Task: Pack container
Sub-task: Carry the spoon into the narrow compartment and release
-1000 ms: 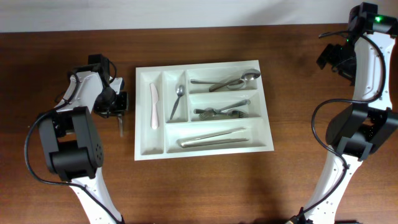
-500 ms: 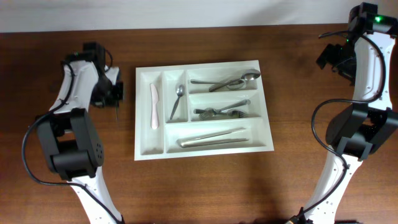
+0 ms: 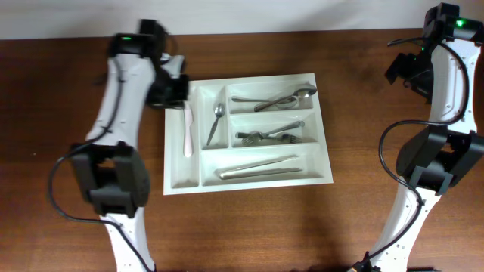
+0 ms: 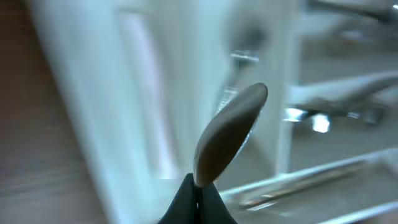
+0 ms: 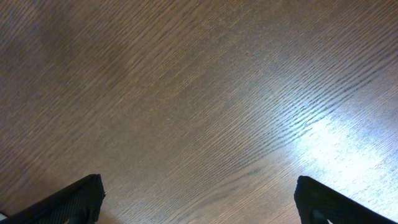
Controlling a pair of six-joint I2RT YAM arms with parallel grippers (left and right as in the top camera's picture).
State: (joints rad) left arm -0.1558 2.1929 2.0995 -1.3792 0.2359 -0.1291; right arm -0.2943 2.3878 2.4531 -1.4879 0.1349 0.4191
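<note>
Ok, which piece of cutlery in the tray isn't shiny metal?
The pale knife, matte white and lying alone in the leftmost narrow compartment of the container. Every other piece in the tray is shiny metal.

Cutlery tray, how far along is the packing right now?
Mostly packed. The container already holds a white knife, a small spoon, larger spoons, forks and long silver pieces, each kind in its own compartment. In hand: the left tool is shut on a spoon above the container's left part. Left to do: set that spoon down. The right tool hangs open over the table.
</note>
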